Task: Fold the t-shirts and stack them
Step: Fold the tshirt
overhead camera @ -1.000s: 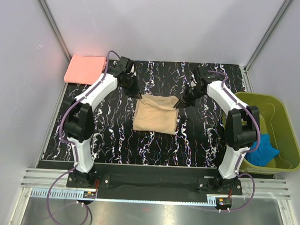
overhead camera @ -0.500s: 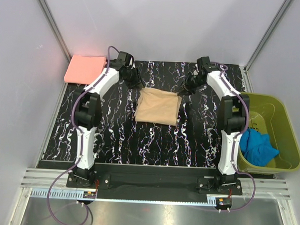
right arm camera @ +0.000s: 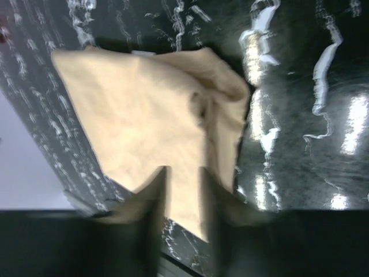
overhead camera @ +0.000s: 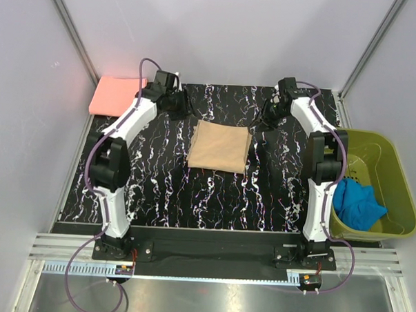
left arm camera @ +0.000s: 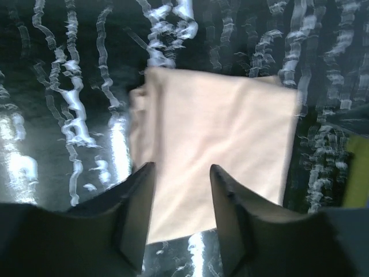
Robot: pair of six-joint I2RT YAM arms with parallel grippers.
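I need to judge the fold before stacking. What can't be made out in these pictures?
Top view: the pink shirt has its near right corner behind the left arm.
Top view: the blue cloth in the basket is partly behind the right arm; its kind is unclear.
Left wrist view: the tan shirt has its near edge behind the left tool.
Right wrist view: motion blur smears the shirt's creases.

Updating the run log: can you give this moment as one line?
tan t-shirt: folded, centre of table | salmon-pink t-shirt: folded, far-left corner | left tool: open, empty | right tool: open, empty | stacking: not yet done
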